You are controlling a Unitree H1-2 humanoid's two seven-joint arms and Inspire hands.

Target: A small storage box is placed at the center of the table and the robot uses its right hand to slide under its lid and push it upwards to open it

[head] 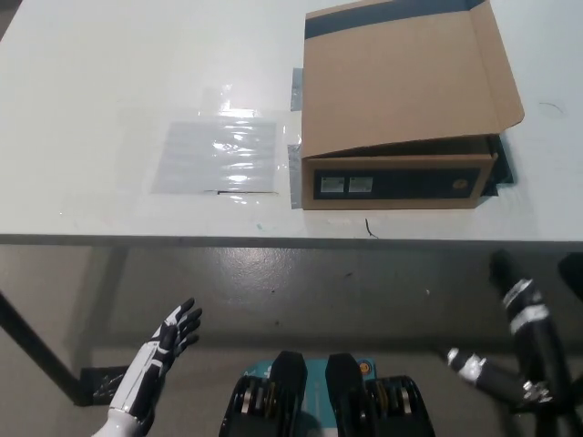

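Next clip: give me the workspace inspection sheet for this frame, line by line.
Surface: white table, the box toward its right front.
Job's things: cardboard storage box, lid raised slightly at the front, sloping.
Clutter: clear plastic sheet lying flat left of the box; small dark mark near the table edge.
Hands: left hand below the table edge, open, holding nothing; right hand low at right, black, fingers unclear.
Cables: nothing seen.
Surroundings: grey floor, dark table leg at left.
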